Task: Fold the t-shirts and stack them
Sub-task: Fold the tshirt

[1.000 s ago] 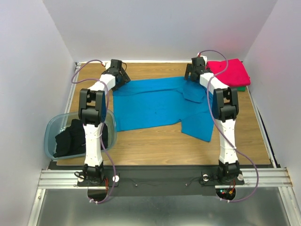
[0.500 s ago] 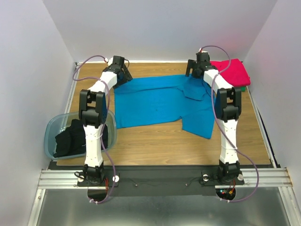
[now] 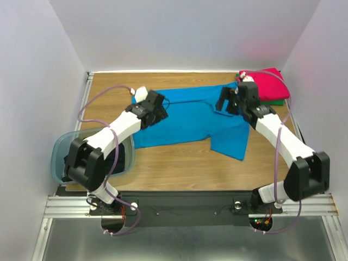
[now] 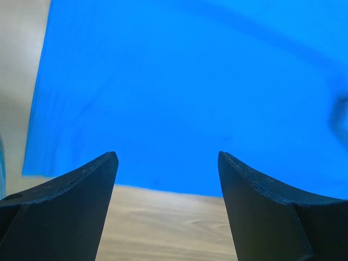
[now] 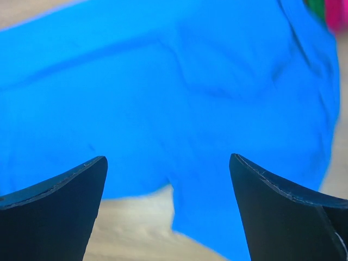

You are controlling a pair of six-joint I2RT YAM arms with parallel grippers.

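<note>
I am seeing the blue shirt (image 3: 185, 117) lying spread flat on the far middle of the table (image 3: 174, 168); I am holding the left gripper (image 4: 167, 157) over its left edge, jaws apart and empty; the right gripper (image 5: 168, 160) is hanging over its right part, jaws likewise apart; the red-pink shirt (image 3: 266, 82) is sitting folded at the far right corner atop the green shirt (image 3: 279, 101); the bin (image 3: 56, 157) is standing near left.
</note>
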